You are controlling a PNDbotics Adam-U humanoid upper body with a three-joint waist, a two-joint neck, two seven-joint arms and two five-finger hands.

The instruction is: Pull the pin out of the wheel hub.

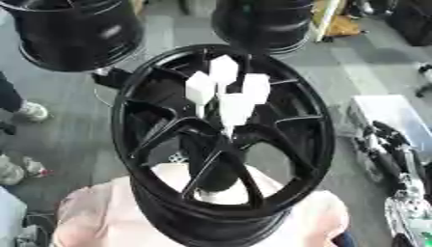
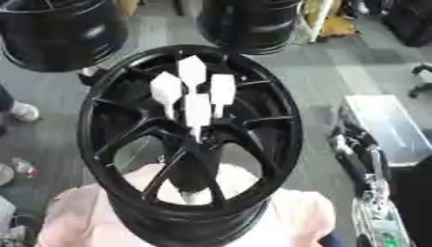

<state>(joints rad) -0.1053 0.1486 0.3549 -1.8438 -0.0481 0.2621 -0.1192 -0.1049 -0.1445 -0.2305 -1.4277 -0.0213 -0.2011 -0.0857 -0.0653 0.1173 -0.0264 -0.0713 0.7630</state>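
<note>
A black wheel hub (image 1: 223,144) stands on a round pale table (image 1: 93,212), its open face toward the camera and its lower rim overhanging the middle of the tabletop. Four white pins (image 1: 229,94) stick up out of the centre of the hub, clustered close together, each with a wide faceted head and a thin stem running down to where the spokes meet. Between the spokes there are wide gaps, and the pin heads stand free of the rim on every side. Two more black wheels (image 1: 72,31) are held up above the grey floor beyond, well apart from the hub. The right hand (image 1: 388,144) shows at the right edge beside a pale box (image 1: 388,113), away from the hub and touching no pin; whether its fingers are spread or curled cannot be told. The left hand does not show.
</note>
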